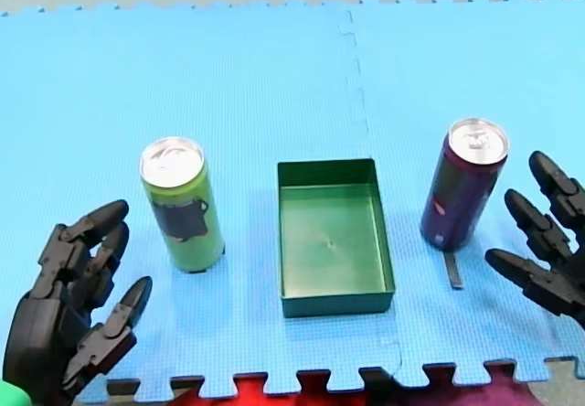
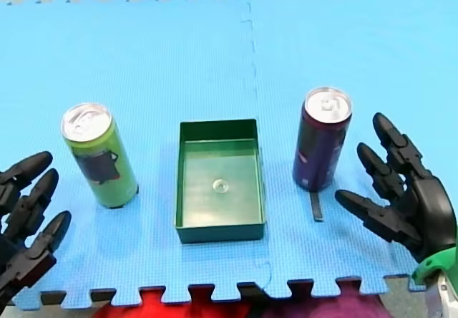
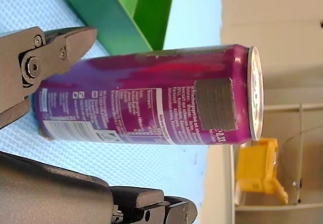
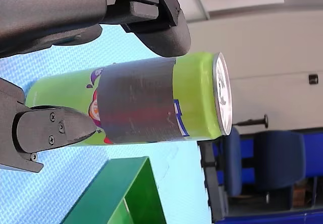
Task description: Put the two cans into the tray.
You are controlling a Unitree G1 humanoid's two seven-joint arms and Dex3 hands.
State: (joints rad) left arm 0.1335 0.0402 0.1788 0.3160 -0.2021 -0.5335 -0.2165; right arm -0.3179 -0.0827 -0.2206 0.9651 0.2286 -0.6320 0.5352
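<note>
Green can (image 1: 182, 207) and purple can (image 1: 463, 185) flank the tray (image 1: 336, 304); left hand (image 1: 78, 296) lower left, right hand (image 2: 397, 193) lower right, both released.

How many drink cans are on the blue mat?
2. The green can stands upright left of the tray, beside the left hand; the purple can stands upright right of the tray, beside the right hand. Both are outside it.

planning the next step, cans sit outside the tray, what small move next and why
Probably move the right robot hand onto the purple can: it stands upright beside the tray, that hand open and close, not touching. The left robot hand is open by the green can.
</note>
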